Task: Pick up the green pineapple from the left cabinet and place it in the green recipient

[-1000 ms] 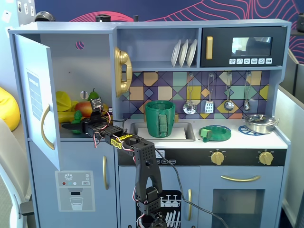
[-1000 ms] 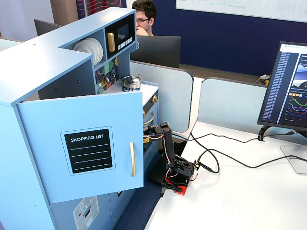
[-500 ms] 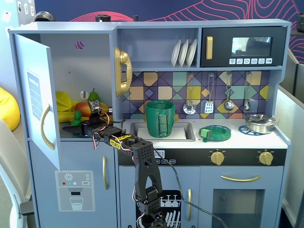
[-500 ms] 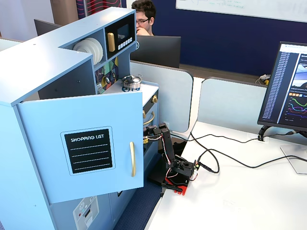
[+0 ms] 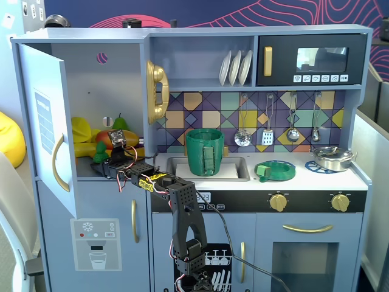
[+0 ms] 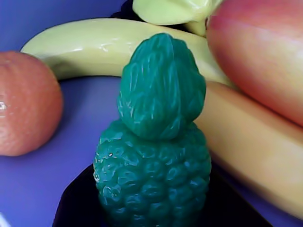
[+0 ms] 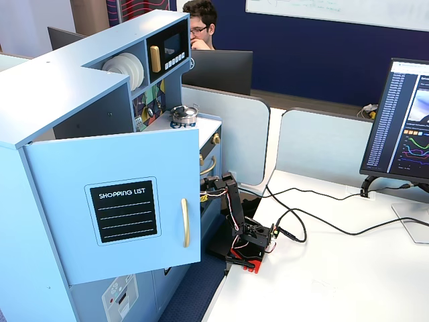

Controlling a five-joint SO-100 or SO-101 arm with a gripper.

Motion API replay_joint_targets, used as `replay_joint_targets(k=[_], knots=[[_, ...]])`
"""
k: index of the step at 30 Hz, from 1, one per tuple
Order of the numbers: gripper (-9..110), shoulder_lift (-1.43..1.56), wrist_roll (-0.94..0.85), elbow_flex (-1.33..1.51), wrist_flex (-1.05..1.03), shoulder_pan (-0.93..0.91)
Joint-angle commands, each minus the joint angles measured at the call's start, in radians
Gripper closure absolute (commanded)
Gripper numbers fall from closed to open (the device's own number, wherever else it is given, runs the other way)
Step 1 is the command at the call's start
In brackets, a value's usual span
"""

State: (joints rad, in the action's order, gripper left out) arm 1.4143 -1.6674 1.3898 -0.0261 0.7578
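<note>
The green pineapple (image 6: pixel 154 156) fills the wrist view, bumpy body near, crown pointing away. It overlaps one dark jaw of my gripper (image 6: pixel 151 194); the other jaw is hidden, so the grip cannot be judged. In a fixed view the gripper (image 5: pixel 102 163) reaches into the open left cabinet (image 5: pixel 115 85) at floor level, and the pineapple (image 5: pixel 99 156) shows at its tip. The green recipient (image 5: pixel 205 152), a tall dark green pot with a strap handle, stands in the sink to the right of the cabinet.
Around the pineapple lie an orange (image 6: pixel 26 104), a pale banana (image 6: pixel 85 47) and a red-yellow mango (image 6: pixel 260 61). The cabinet door (image 5: pixel 45 121) stands open at the left. A low green dish (image 5: pixel 275 170) sits on the counter. The arm base (image 7: pixel 251 241) stands on the white desk.
</note>
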Motion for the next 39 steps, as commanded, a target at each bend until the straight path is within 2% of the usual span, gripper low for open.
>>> replay_joint_targets(k=[1, 6, 15, 21, 26, 32, 35, 39], knots=[[101, 0.193, -0.086, -0.008, -0.038, 0.023], [101, 0.512, -0.21, 0.256, -0.035, 0.041], [101, 1.081, -0.264, 0.512, -0.367, 0.058], [101, 1.259, -0.268, 0.525, -0.522, -0.124], [101, 1.223, -0.232, 0.41, -0.577, -0.383], [101, 0.954, -0.135, 0.158, -0.566, -0.661], [101, 0.776, -0.087, 0.008, -0.549, -0.753], [101, 0.595, -0.089, -0.094, -0.459, -0.787]])
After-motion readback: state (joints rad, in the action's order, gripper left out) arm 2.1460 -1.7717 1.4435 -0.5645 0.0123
